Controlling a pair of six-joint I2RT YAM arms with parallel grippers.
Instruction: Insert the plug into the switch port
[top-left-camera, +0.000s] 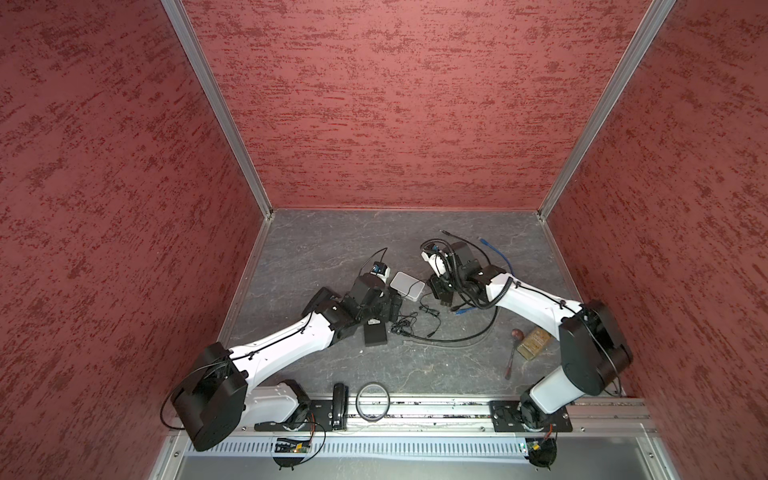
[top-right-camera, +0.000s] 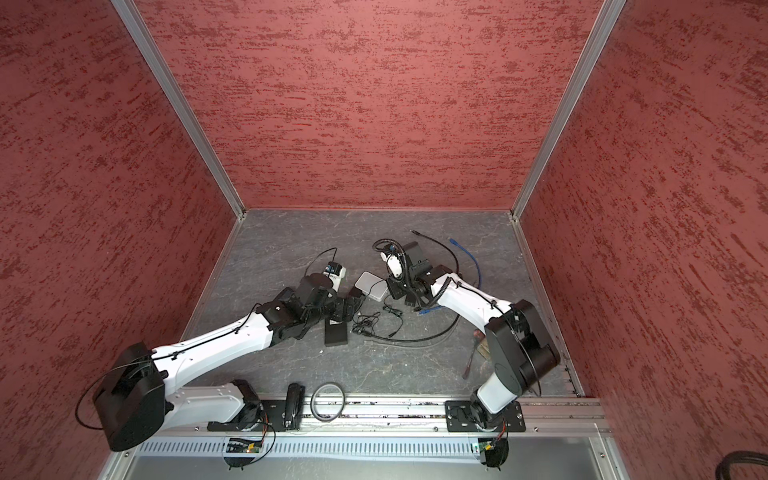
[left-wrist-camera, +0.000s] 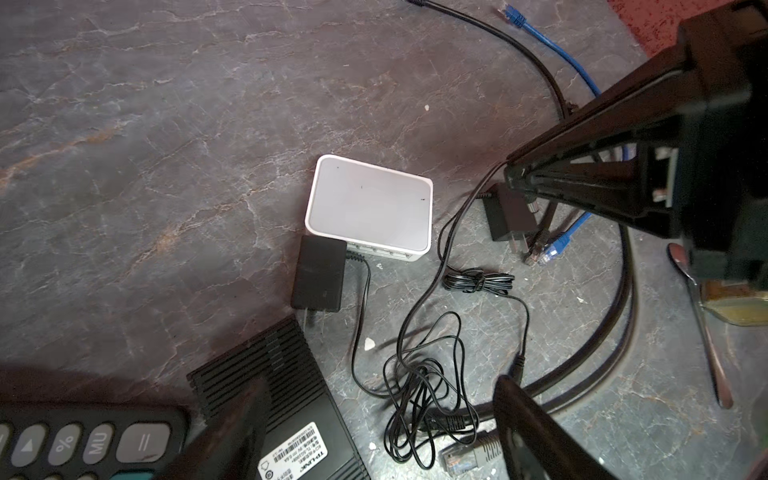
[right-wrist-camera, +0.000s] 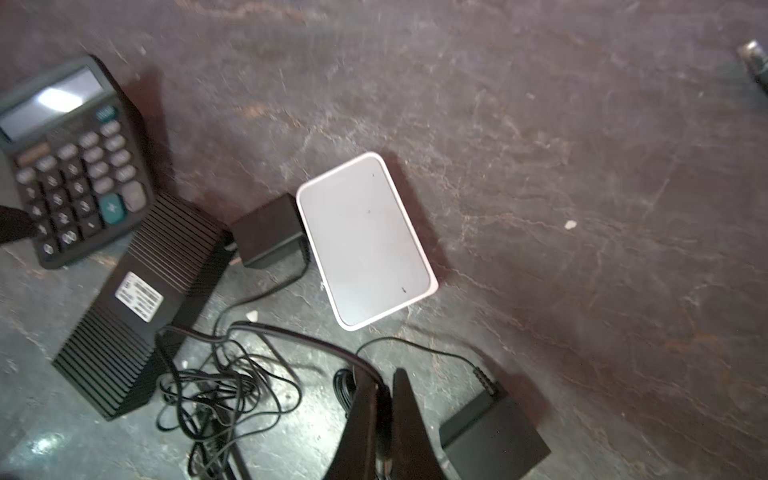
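A dark ring lies across the surface's near edge. Toward the near right corner a spoon lies just beside a brass-coloured tin.

Further in, near the middle, the black switch lies flat with its label up, and a tangle of thin cable lies on its right. The left claw hangs over them, jaws spread wide, holding nothing. Only the wrist views show a calculator next to the black switch; in both top views the left arm hides it.

The right claw is pinched tight on the thin power cable near its end. The right wrist view alone shows a dark stub between the fingers, seemingly the plug. It is near the white switch, on the side toward the surface's right edge, and apart from it.

The white switch rests about mid-surface between the two claws, with a black adapter against it. Its row of ports shows only in the left wrist view. A second adapter lies by the right claw. Beyond, a blue cable ends toward the far edge.
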